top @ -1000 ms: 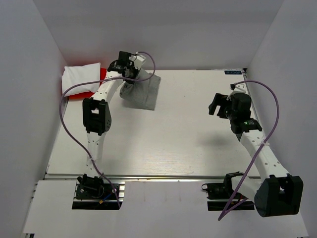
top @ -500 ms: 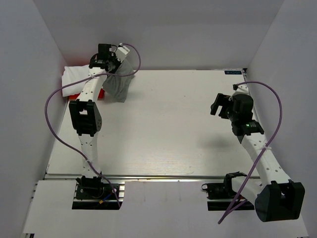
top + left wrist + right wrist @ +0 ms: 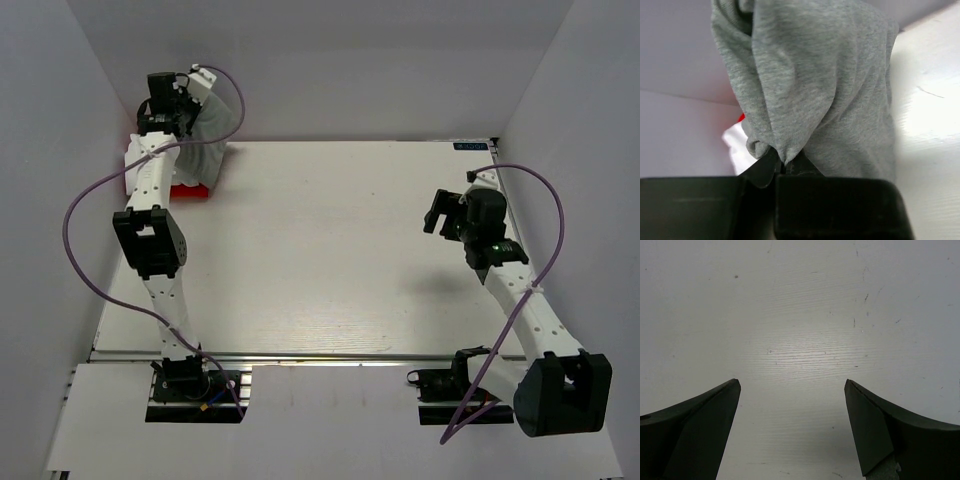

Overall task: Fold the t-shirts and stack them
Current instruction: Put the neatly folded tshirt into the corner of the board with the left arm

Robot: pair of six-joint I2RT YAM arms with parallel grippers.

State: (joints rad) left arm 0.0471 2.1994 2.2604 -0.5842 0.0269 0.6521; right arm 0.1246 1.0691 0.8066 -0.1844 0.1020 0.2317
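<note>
Grey heather cloth of the grey t-shirt [image 3: 205, 140] [image 3: 825, 90] hangs bunched from the left gripper [image 3: 187, 100] [image 3: 782, 165], whose fingers pinch a fold of it, above the counter's [image 3: 350, 260] far-left corner. The white t-shirt [image 3: 131, 160] [image 3: 737, 147] and the red t-shirt [image 3: 195, 192] [image 3: 742, 118] lie below. Near the right edge, the right gripper [image 3: 440, 212] [image 3: 792, 385] hovers with fingers spread and empty.
</note>
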